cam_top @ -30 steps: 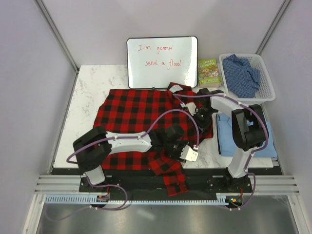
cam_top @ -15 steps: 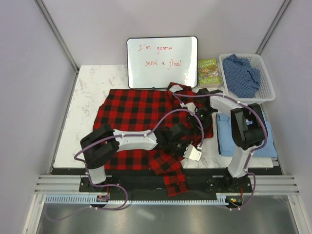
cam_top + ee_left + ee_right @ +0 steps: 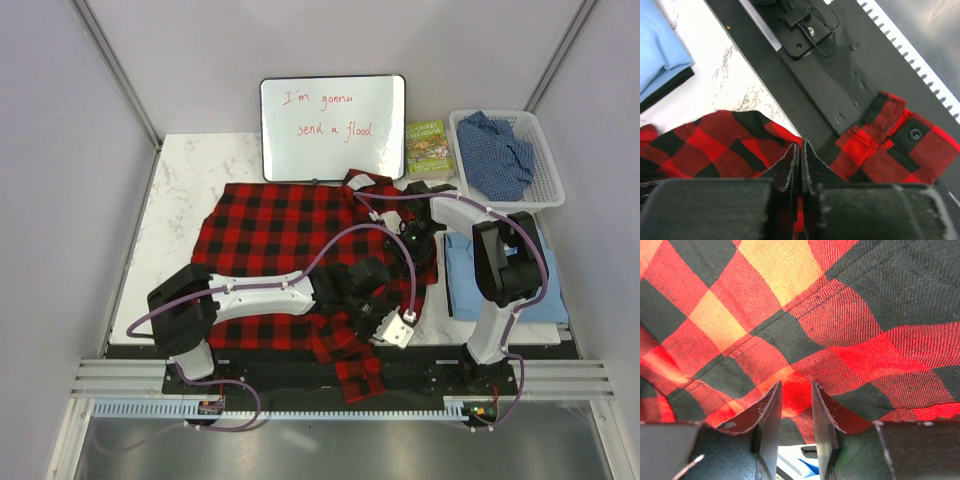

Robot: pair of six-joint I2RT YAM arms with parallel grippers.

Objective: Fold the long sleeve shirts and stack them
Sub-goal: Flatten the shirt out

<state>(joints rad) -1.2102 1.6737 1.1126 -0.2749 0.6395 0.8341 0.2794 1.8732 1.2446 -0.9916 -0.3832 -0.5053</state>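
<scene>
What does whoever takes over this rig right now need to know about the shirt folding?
Left tool: shut on the flannel near its front edge, by the sleeve hanging off the table.
Right tool: jaws slightly apart with nothing pinched between them, over the flannel at that shirt's right side.
Light blue shirt: folded flat at the table's right.
Speckled blue shirt: crumpled in the basket.
Done: one shirt folded.
Left: fold the flannel, then the speckled one, and stack all three.
</scene>
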